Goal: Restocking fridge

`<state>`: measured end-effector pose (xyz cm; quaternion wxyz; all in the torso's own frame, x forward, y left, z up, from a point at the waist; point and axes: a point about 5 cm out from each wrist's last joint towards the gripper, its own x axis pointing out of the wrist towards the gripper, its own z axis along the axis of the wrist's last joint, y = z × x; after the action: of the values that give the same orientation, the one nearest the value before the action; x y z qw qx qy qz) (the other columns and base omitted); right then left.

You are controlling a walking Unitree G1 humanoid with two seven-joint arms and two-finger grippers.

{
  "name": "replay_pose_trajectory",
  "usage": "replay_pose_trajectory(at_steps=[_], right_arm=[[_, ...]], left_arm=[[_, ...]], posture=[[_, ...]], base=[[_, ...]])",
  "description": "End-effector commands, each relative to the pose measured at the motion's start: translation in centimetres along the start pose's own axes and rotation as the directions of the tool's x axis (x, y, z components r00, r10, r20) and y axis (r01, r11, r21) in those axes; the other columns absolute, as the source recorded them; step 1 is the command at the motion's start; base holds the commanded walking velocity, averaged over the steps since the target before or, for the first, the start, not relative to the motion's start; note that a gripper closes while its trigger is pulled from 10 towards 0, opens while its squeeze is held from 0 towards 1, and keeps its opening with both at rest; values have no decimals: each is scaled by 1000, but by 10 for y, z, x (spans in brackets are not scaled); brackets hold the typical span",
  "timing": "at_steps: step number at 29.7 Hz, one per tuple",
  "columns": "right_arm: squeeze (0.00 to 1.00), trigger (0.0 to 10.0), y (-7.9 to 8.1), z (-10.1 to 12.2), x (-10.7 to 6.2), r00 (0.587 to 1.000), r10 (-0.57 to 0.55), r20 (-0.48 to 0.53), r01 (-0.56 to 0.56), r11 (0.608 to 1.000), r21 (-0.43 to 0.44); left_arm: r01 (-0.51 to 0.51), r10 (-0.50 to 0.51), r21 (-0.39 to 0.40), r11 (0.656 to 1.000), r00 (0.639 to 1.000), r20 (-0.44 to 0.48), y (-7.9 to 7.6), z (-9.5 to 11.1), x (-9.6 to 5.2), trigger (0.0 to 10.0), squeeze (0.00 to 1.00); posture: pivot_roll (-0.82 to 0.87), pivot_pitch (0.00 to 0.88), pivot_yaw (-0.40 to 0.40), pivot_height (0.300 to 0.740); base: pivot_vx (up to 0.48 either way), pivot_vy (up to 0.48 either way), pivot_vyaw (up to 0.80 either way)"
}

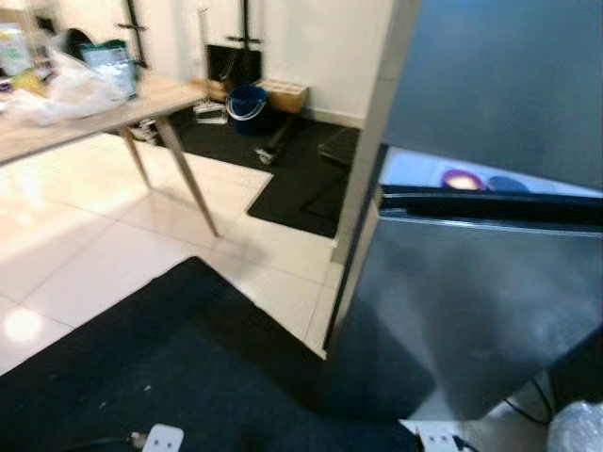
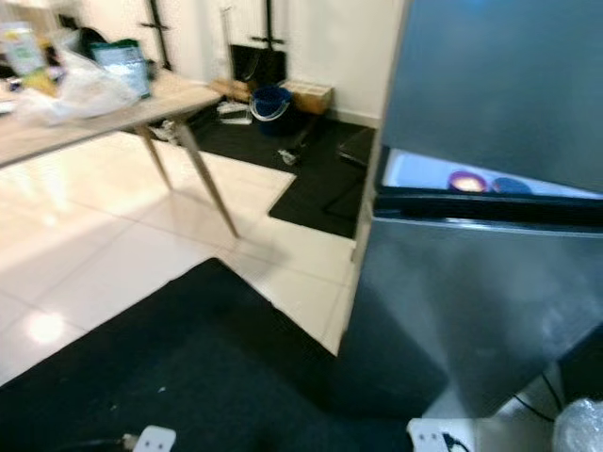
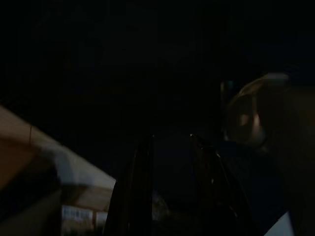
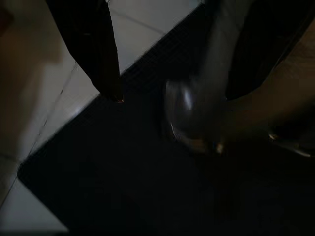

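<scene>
Steel-grey fridge [image 1: 490, 311] stands close on the right, its door ajar, with the groceries [image 1: 66, 80] well apart on the counter [image 1: 113, 118]. Left hand [image 3: 170, 147] is open and moving; I cannot tell the right hand's [image 4: 162, 98] state.

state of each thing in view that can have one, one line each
fridge: lower door ajar, lit inside showing through the gap
plastic bag: crumpled, lying on the table
blue bucket: upright on the floor
left hand: fingers apart
right hand: cannot tell
</scene>
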<state>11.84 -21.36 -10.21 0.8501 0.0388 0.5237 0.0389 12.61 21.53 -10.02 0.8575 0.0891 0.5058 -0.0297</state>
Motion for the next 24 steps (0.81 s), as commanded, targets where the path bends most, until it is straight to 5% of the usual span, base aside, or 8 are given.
replay_pose_trajectory(at_steps=[1, 14, 24], right_arm=[[0, 10000, -5, 2, -1, 1000, -16, 3, 16, 1000, 4], [0, 10000, -5, 2, -1, 1000, -16, 4, 16, 1000, 6], [0, 10000, -5, 2, -1, 1000, -15, 2, 15, 1000, 8]], left_arm=[[17, -17, 8, 1000, 1000, -19, -5, -4, 0, 10000, 0], [17, -17, 7, 1000, 1000, -21, -6, -5, 0, 10000, 0], [32, -32, -7, 999, 999, -15, -7, -3, 0, 10000, 0]], posture=[[42, 0, -33, 740], [42, 0, -33, 740], [42, 0, -34, 740]], base=[[300, 0, 0], [300, 0, 0], [0, 0, 0]])
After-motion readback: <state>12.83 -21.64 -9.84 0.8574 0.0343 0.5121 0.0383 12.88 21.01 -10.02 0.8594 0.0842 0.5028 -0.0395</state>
